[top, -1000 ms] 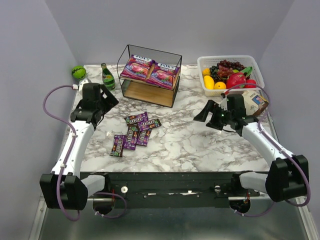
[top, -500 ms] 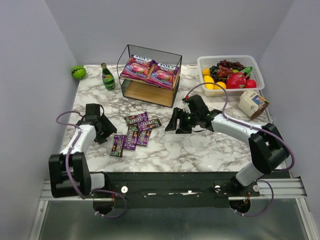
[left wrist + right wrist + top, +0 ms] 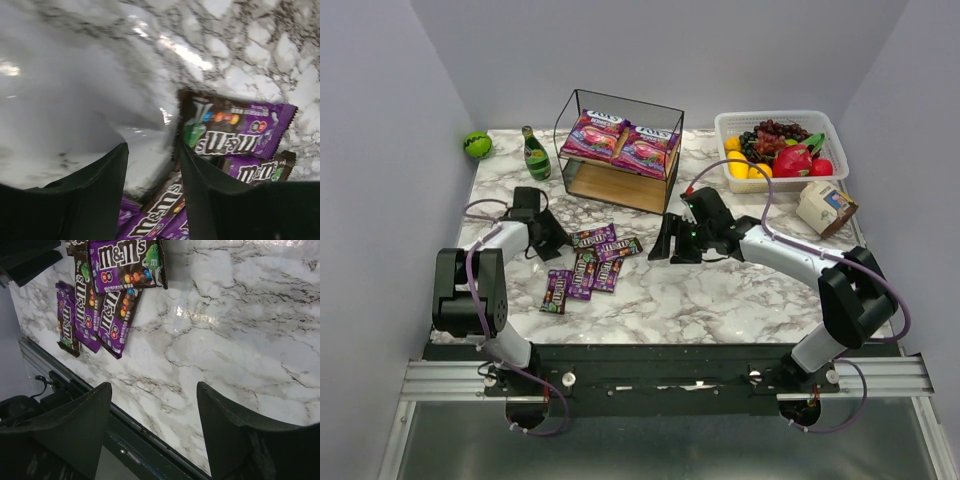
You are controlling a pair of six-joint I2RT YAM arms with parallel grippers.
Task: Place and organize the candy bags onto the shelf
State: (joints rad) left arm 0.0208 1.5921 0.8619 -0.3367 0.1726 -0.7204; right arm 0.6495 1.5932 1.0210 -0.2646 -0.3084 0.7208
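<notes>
Close by the M&M's packets (image 3: 592, 262), left hand (image 3: 563, 243) and right hand (image 3: 670, 248), both spread.

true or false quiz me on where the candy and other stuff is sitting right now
1. Both pink-purple bags lie on the top board of the shelf. True.
2. The M&M's packets are on the shelf's lower board. False: they lie on the marble table in front of the shelf.
3. The right fingers are clamped on a packet. False: they stand apart over bare marble with nothing between them.
4. The green bottle stands upright to the left of the shelf. True.
5. The beige carton is inside the fruit basket. False: it sits on the table, just in front of the basket.
</notes>
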